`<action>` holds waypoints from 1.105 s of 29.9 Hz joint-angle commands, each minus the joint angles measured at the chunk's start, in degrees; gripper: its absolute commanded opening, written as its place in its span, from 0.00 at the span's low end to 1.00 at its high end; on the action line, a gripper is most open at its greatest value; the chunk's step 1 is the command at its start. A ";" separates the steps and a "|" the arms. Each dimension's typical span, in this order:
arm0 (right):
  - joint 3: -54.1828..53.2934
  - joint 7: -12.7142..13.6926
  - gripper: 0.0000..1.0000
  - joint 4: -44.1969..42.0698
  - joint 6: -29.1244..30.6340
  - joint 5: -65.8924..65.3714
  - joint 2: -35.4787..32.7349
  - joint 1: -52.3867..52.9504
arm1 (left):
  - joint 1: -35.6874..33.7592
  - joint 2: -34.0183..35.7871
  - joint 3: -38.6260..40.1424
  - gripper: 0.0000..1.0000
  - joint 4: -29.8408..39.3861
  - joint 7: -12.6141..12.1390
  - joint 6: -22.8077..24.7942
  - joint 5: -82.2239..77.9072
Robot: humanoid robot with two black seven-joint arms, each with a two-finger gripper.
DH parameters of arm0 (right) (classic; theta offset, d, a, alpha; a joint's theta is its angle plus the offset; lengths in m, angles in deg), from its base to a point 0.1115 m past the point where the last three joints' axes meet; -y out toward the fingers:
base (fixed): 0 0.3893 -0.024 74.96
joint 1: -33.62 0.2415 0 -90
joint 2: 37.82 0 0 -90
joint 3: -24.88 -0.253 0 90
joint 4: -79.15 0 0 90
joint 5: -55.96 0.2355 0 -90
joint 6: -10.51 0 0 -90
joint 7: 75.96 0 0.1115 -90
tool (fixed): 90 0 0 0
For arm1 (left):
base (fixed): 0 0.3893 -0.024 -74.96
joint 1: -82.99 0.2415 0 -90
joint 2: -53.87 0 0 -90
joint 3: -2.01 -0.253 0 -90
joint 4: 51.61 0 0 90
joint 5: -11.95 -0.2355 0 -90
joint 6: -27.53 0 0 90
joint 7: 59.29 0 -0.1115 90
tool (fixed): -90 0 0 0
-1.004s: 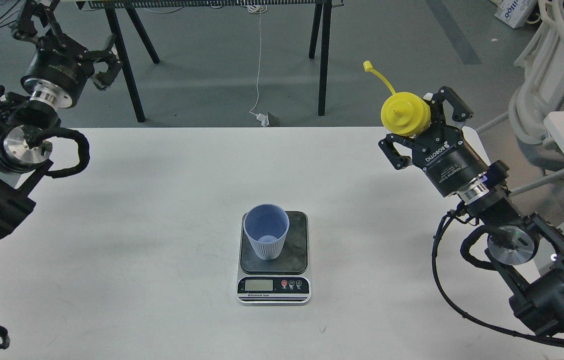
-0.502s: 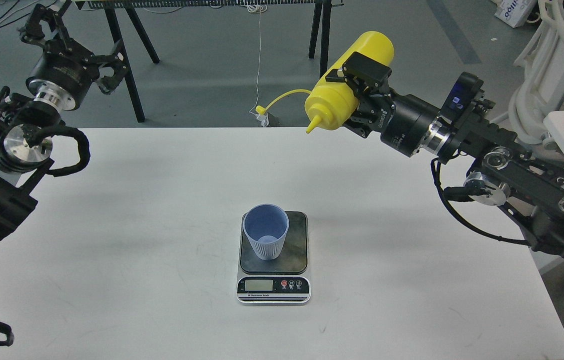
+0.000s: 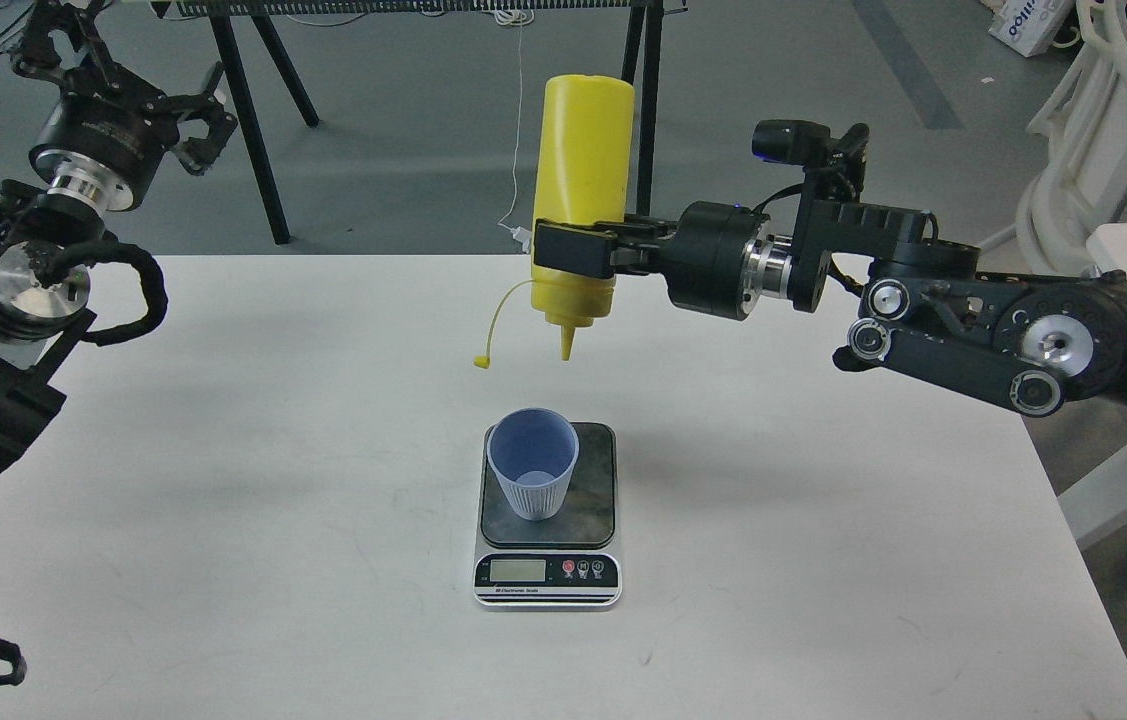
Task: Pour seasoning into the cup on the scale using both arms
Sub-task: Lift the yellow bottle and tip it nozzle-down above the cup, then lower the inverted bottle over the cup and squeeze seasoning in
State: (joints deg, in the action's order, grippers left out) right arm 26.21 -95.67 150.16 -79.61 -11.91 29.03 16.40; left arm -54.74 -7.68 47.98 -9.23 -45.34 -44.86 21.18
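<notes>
Holding the bottle (image 3: 583,160) upside down, your right gripper (image 3: 573,250) clamps its lower body.
Its nozzle hangs above the cup (image 3: 532,474) on the scale (image 3: 548,540); your left gripper (image 3: 138,85) is spread open, far left.

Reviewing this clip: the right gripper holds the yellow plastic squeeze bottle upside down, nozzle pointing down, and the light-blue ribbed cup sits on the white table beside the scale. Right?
Not quite. The head view shows the light-blue ribbed cup standing on the dark platform of the scale, not beside it. The right gripper does hold the yellow plastic squeeze bottle upside down, nozzle down.
</notes>
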 commanded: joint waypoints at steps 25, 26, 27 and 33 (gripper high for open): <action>6.50 0.11 0.24 -11.68 -13.06 -14.49 12.95 -4.22 | -0.09 0.20 0.09 1.00 0.52 0.37 -0.12 0.00; 6.50 0.11 0.24 -11.94 -13.68 -14.40 13.13 -4.40 | -0.09 0.20 0.09 1.00 0.43 0.37 -0.12 0.00; 6.50 0.11 0.24 -11.94 -13.86 -14.40 13.13 -4.58 | -0.09 0.20 0.09 1.00 0.52 0.37 -0.12 0.00; 5.80 0.11 0.24 -11.59 -13.95 -13.61 12.52 -5.37 | -0.09 0.29 0.09 1.00 0.52 0.37 -0.12 0.00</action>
State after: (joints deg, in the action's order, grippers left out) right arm 32.62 -95.55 138.23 -93.50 -26.15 42.04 11.35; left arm -54.83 -7.42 48.07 -8.72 -44.96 -44.98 21.18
